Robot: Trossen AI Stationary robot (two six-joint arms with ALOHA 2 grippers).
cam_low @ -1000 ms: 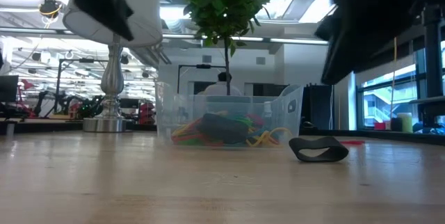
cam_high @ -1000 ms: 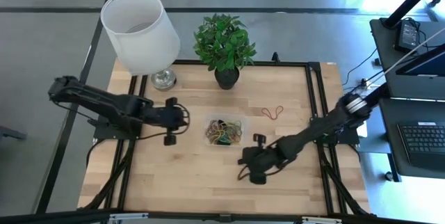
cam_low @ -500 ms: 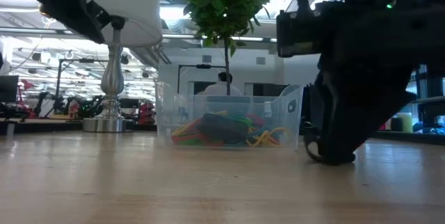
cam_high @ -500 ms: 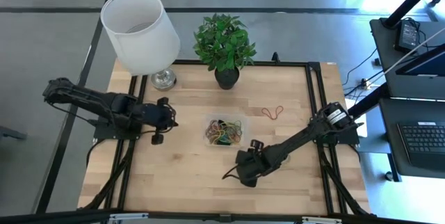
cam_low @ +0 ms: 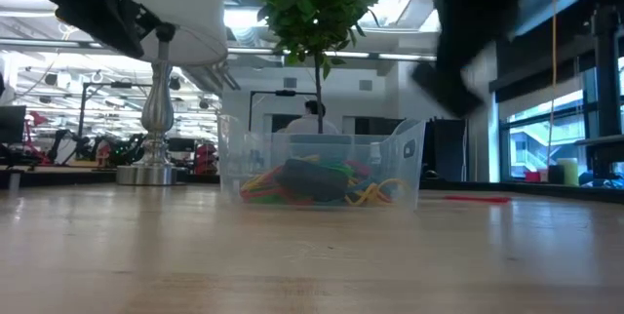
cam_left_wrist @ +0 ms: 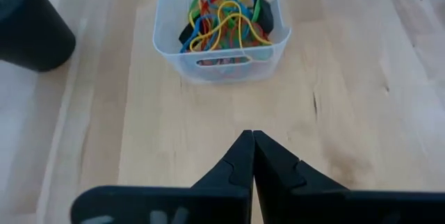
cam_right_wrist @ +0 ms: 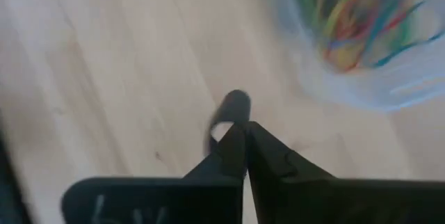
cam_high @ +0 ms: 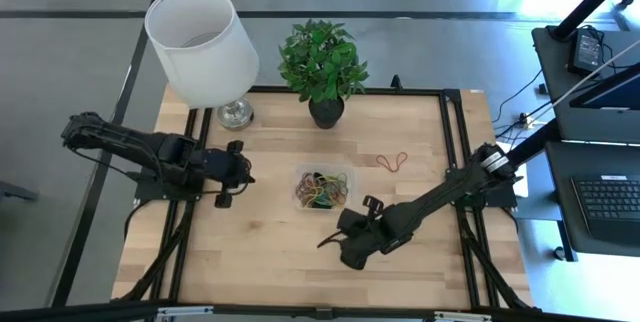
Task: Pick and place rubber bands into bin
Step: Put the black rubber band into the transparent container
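Observation:
The bin [cam_high: 322, 188] is a clear tub near the table's middle, with several coloured rubber bands in it [cam_left_wrist: 226, 17]; the low view shows it too [cam_low: 320, 170]. My right gripper [cam_high: 335, 239] is off the bin's near side, raised above the table, and shut on a black rubber band [cam_right_wrist: 229, 109]. A red rubber band [cam_high: 392, 161] lies flat on the table to the right of the bin [cam_low: 476, 198]. My left gripper [cam_left_wrist: 252, 138] is shut on nothing and hovers to the left of the bin [cam_high: 249, 173]. My right gripper pinches the black rubber band between its two fingertips [cam_right_wrist: 236, 137]. The loop [cam_right_wrist: 233, 102] sticks out past the tips. It is lifted clear of the table.
A white-shaded lamp [cam_high: 205, 47] and a potted plant [cam_high: 322, 62] stand along the far edge. Bare wood lies along the near edge and at the table's left and right sides.
My right gripper came down on the black band lying near the bin's near right corner, took hold of it and lifted it clear while moving toward the table's left. My left gripper drew back a little toward the left edge, then kept still.

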